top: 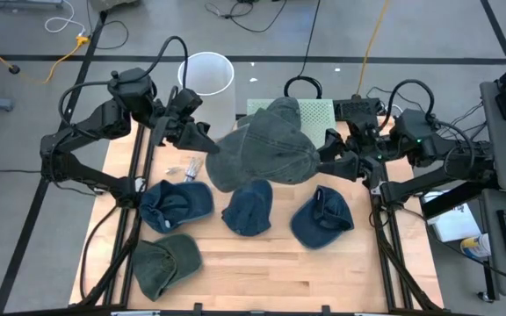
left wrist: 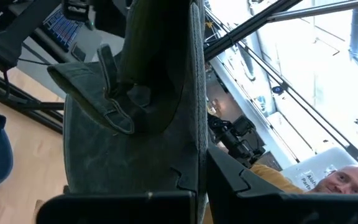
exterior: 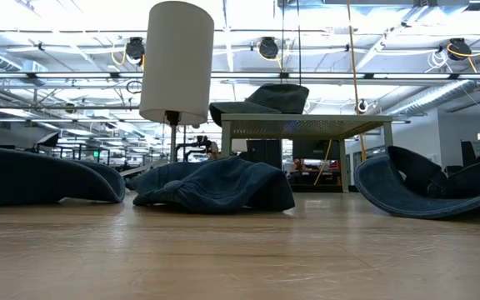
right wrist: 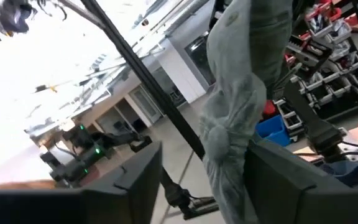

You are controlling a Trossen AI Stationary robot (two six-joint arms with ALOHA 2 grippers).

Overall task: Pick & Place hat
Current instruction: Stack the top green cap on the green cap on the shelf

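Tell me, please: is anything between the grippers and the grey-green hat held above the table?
No. The left gripper is shut on the grey-green hat at one edge, and the right gripper has it between its jaws at the other; nothing visible stands between.

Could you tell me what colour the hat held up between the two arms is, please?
The raised hat is a faded grey-green; the high view shows it best.
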